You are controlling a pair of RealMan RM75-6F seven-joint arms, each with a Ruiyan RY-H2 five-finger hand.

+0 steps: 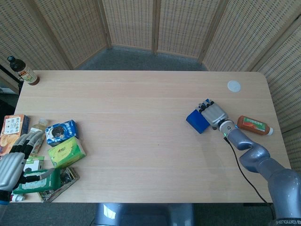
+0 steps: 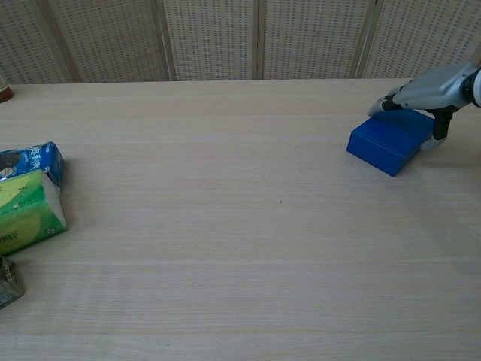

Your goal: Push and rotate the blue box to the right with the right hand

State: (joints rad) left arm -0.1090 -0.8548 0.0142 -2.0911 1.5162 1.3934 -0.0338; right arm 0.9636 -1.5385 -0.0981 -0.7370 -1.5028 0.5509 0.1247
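The blue box (image 1: 196,121) (image 2: 389,141) lies flat on the right part of the table, turned at an angle to the table edges. My right hand (image 1: 213,113) (image 2: 425,88) rests on its far right side, fingers stretched over the top edge and thumb down beside its right end; it holds nothing. My left hand (image 1: 14,162) hovers over the clutter at the table's left front edge with fingers spread and empty; the chest view does not show it.
An orange-labelled bottle (image 1: 254,125) lies just right of the right wrist. A white lid (image 1: 233,86) sits behind it. At the left are a blue packet (image 1: 61,131) (image 2: 30,160), a green tissue pack (image 1: 67,152) (image 2: 22,214), other packets, and a dark bottle (image 1: 23,70).
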